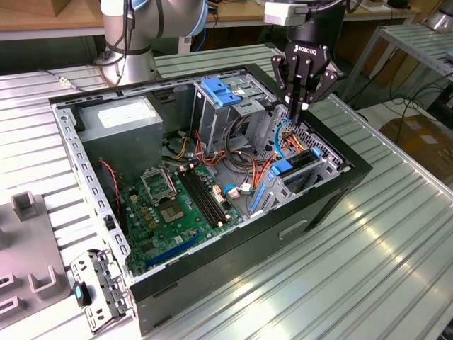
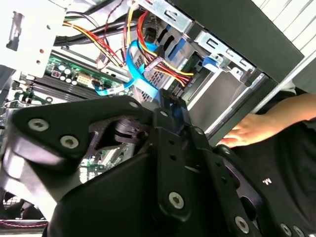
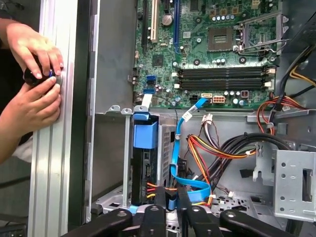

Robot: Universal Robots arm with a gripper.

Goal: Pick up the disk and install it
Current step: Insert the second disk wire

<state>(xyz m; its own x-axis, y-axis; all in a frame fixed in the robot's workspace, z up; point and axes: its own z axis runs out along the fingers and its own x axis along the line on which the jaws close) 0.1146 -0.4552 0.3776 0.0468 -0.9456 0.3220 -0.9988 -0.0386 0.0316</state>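
Note:
The disk (image 1: 303, 161) sits upright in the drive bay at the front corner of the open computer case (image 1: 233, 248); its dark body (image 3: 144, 165) is framed by a blue carrier with a rounded blue tab (image 3: 145, 133). My gripper (image 1: 303, 108) hangs just above the bay at the exterior view's right, fingers drawn together and apart from the disk. In the first wrist view the fingertips (image 3: 160, 200) stand beside a blue flat cable (image 3: 190, 183), with the disk close alongside. The second wrist view has the gripper (image 2: 170, 103) over the cables.
A person's hands (image 3: 29, 74) rest on the table rail beside the case, holding a small dark object. Red, yellow and orange cables (image 3: 217, 148) crowd the bay. The motherboard (image 1: 177, 205), grey power supply (image 1: 124, 117) and a light-blue bracket (image 1: 219, 92) fill the case.

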